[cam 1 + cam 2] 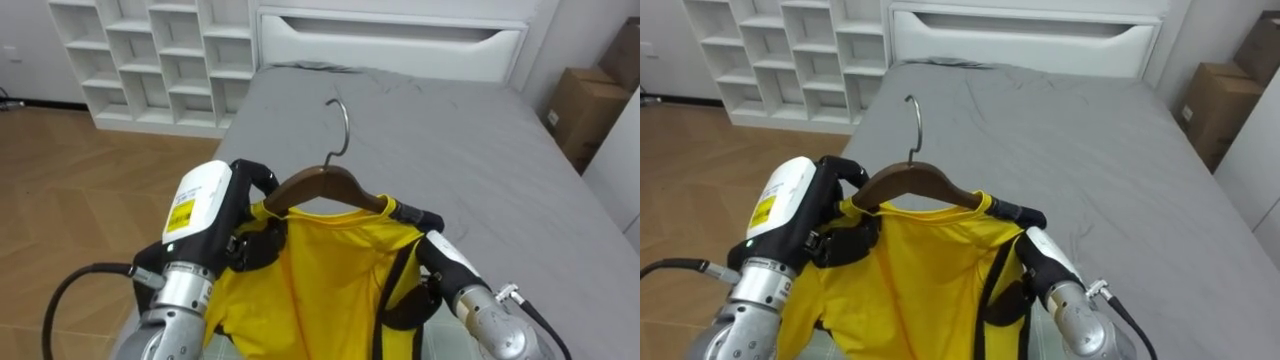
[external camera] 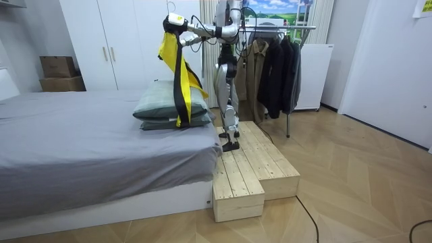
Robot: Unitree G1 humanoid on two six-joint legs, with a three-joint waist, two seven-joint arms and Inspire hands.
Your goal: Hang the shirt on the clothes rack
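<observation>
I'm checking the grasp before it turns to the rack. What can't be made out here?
- Ends of the hanger: eye views, covered by the yellow shirt, the left hand and the right hand.
- Shirt's hem: eye views, cut off by the bottom edge.
- Rail of the clothes rack: room view, partly behind the robot, so free space is unclear.

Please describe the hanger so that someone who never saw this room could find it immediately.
Look above the grey bed, where the robot's left hand holds up a yellow garment. The wooden hanger sits inside its shoulders. It is dark brown with a thin metal hook pointing up, unlike the bright cloth around it.
</observation>
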